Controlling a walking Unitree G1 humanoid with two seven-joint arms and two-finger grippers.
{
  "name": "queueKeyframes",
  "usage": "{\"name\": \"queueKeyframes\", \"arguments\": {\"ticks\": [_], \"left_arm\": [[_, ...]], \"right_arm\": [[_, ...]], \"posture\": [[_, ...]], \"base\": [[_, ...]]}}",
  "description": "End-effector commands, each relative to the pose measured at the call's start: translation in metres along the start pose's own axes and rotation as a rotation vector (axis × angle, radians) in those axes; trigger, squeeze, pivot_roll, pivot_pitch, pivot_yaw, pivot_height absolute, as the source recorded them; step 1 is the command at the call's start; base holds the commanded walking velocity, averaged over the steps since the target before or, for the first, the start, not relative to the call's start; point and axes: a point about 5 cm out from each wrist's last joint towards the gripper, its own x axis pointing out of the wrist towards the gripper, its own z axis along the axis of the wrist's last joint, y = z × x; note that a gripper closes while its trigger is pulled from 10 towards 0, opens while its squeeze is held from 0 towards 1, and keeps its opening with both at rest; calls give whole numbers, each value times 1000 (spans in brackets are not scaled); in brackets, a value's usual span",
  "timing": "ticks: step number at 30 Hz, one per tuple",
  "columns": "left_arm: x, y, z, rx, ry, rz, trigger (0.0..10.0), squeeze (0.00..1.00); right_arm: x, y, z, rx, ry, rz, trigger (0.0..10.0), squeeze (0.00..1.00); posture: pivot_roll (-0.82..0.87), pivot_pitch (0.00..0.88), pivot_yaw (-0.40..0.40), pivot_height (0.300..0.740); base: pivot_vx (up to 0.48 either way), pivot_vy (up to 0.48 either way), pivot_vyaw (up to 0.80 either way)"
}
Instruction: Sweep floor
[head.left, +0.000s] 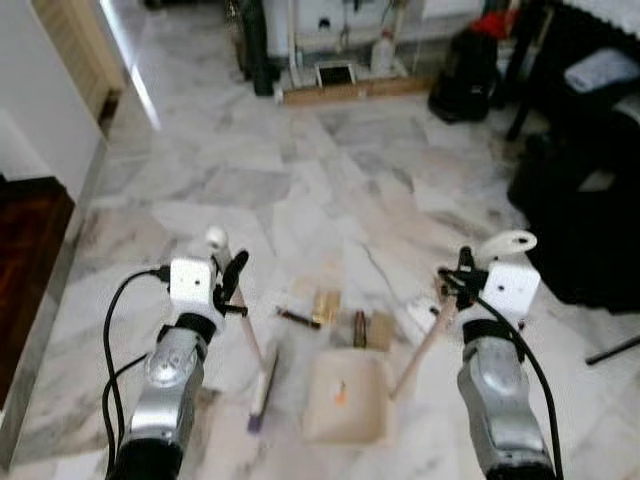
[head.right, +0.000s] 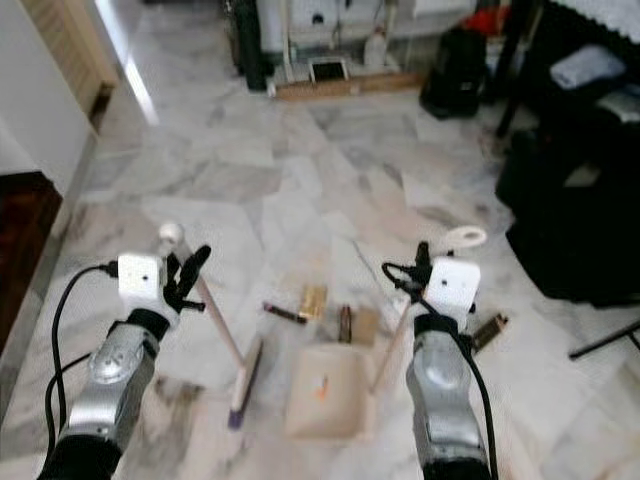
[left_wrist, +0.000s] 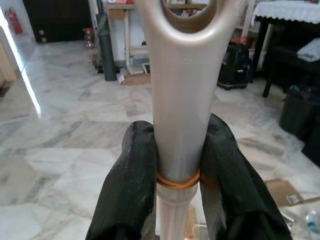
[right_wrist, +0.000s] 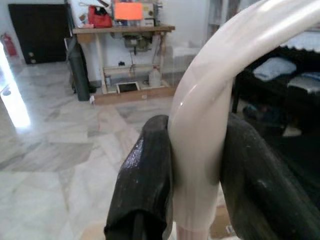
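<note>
My left gripper is raised forward, fingers closed around the beige plastic broom handle. My right gripper clamps the cream dustpan handle; the beige dustpan rests on the marble floor between my arms.

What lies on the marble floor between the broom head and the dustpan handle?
In the left eye view, the beige plastic dustpan, with brown cardboard scraps and a dark stick just beyond it.

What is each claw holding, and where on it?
The left claw grips the broom near its handle's top; the right claw grips the dustpan near its handle's top loop.
</note>
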Motion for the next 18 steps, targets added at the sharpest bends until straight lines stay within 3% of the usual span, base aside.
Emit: {"name": "queueKeyframes", "arguments": {"ticks": [1, 18], "left_arm": [[5, -1, 11, 9, -51, -6, 10000, 0], [6, -1, 11, 9, -53, -5, 10000, 0]], "right_arm": [[2, -1, 8, 12, -44, -3, 10000, 0], [3, -1, 8, 21, -37, -5, 10000, 0]], "posture": [[-20, 79, 13, 740], [-19, 74, 11, 740]], "base": [[270, 0, 0], [270, 0, -46]]}}
